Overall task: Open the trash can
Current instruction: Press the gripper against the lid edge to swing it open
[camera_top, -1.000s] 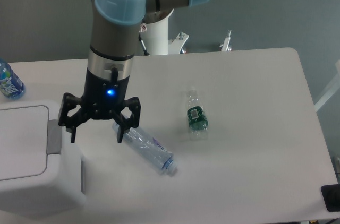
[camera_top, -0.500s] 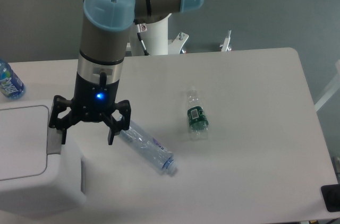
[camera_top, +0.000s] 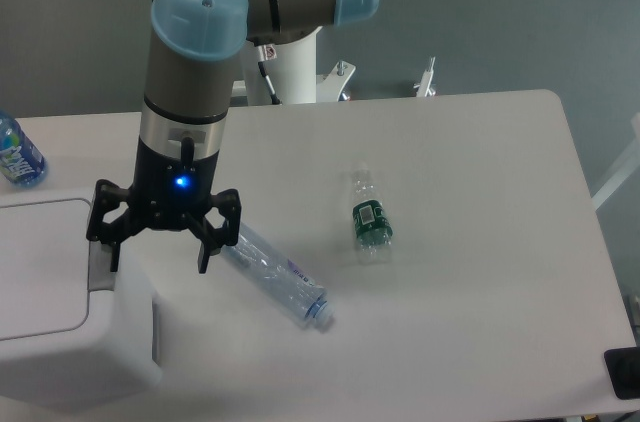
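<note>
The trash can (camera_top: pixel 60 342) is a large white boxy bin at the lower left, cut off by the frame edge. Its flat inset lid (camera_top: pixel 35 267) lies shut, and the grey push tab (camera_top: pixel 100 267) sits on the lid's right side. My gripper (camera_top: pixel 158 260) hangs open over the bin's right edge, fingers spread wide and pointing down. The left fingertip (camera_top: pixel 113 260) is right over the grey tab; I cannot tell whether it touches. The right fingertip is past the bin's side, beside a clear bottle. Nothing is held.
A clear plastic bottle (camera_top: pixel 278 277) lies on the white table (camera_top: pixel 480 242) just right of the gripper. A green-labelled bottle (camera_top: pixel 370 220) lies further right. A blue-labelled bottle (camera_top: pixel 18 154) stands at the far left edge behind the bin. The arm's base (camera_top: pixel 295 67) rises at the back.
The gripper has moved left over the last second, from beside the bin to above its grey tab. In the last half second it shifted only slightly. The fingers stayed spread.
</note>
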Robot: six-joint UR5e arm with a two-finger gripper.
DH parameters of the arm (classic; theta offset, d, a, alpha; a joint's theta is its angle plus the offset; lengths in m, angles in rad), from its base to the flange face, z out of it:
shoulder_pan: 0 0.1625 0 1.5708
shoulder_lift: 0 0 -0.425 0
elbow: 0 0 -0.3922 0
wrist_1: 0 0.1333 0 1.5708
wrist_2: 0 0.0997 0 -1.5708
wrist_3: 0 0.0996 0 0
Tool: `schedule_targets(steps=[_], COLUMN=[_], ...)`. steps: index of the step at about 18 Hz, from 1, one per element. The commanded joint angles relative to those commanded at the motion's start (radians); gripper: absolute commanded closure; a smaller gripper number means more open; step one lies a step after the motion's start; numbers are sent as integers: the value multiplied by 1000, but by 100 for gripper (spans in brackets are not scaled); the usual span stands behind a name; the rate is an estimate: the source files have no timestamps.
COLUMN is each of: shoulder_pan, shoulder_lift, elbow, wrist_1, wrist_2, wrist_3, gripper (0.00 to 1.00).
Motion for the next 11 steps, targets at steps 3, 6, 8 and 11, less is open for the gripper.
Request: schedule_targets(steps=[3,6,8,11], shoulder_pan=[-2,-2,-2,-2], shoulder_lift=[-2,-3,-3,-3], elbow=[0,-2,-5,-6], wrist_1=[0,0,0,0], wrist_2=[0,0,0,0], wrist_3=[0,2,2,2], gripper=[0,0,0,0])
